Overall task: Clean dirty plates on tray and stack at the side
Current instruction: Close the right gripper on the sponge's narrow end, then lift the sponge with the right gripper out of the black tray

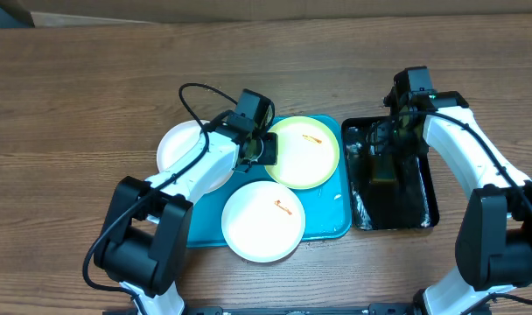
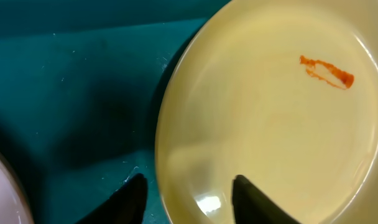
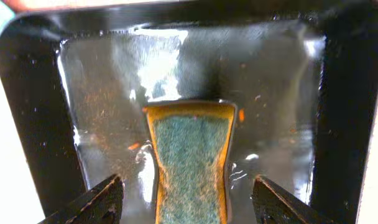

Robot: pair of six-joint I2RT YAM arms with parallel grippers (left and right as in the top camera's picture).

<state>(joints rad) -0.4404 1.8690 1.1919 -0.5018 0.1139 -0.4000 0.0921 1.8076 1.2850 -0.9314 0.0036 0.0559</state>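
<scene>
The turquoise tray (image 1: 323,227) holds three dirty plates. A yellow-green rimmed plate (image 1: 303,150) with an orange smear lies at its back right, a white plate (image 1: 262,220) with a smear at the front, and a white plate (image 1: 180,150) at the left. My left gripper (image 1: 264,149) is open and straddles the left rim of the yellow-green plate (image 2: 270,118), one finger over the tray (image 2: 83,93) and one over the plate. My right gripper (image 1: 390,144) is open over the black tray, its fingers wide on either side of a green and yellow sponge (image 3: 192,158).
The narrow black tray (image 1: 423,210) stands right of the turquoise tray and holds shallow water (image 3: 114,93) around the sponge. Bare wooden table (image 1: 91,87) surrounds both trays.
</scene>
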